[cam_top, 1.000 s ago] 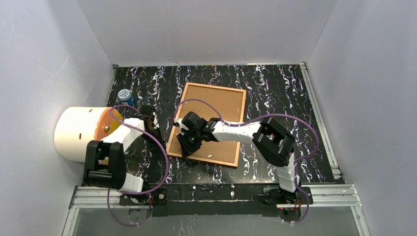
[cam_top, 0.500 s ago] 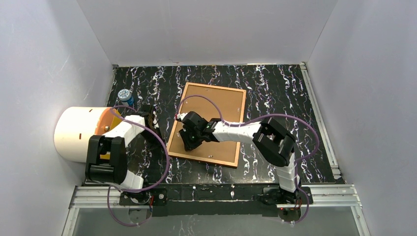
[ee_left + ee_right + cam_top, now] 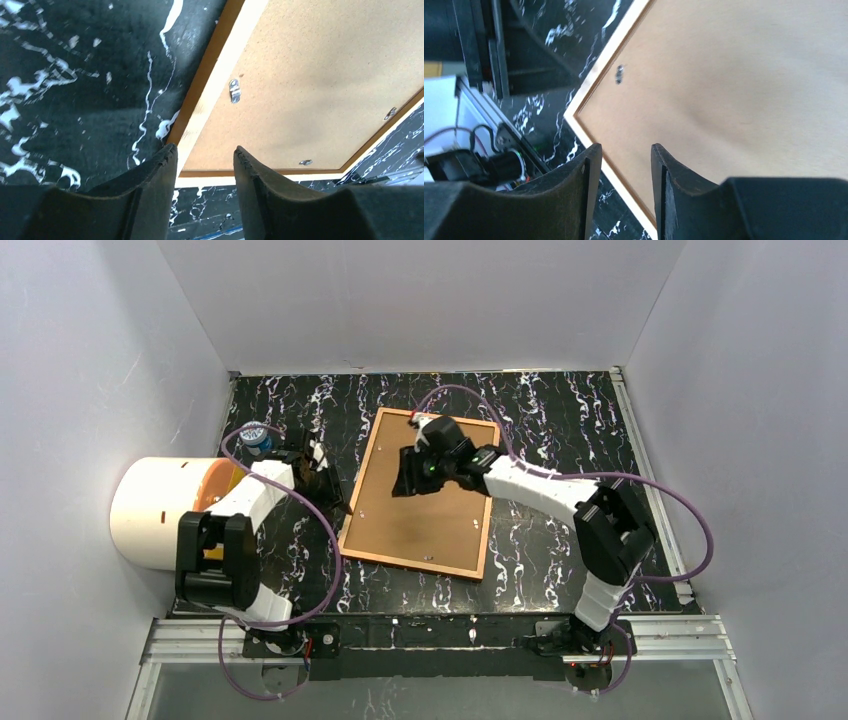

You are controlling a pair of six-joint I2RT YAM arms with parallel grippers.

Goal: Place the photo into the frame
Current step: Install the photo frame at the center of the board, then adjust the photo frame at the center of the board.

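Note:
The frame [image 3: 415, 564] lies face down mid-table, a thin orange-brown rim around a plain brown backing board [image 3: 430, 525] with small metal clips [image 3: 233, 91]. The photo is hidden from every view. My left gripper [image 3: 332, 490] hovers at the frame's left rim [image 3: 200, 85]. It is open [image 3: 205, 155], with nothing between its fingers. My right gripper [image 3: 405, 480] hangs over the far middle of the board, also open and empty [image 3: 622, 155]. Below it show the board [image 3: 734, 75] and the pale rim [image 3: 599, 65] running to a corner.
A white cylinder with an orange inside [image 3: 165, 510] lies on its side at the table's left edge, behind the left arm. A small blue jar with a white lid [image 3: 255, 435] sits at the far left. Grey walls close three sides, and a metal rail [image 3: 650, 480] runs along the right.
My right gripper has moved from the frame's near-left part to the far middle of the board, and its jaws have widened. My left gripper has shifted slightly farther and opened too.

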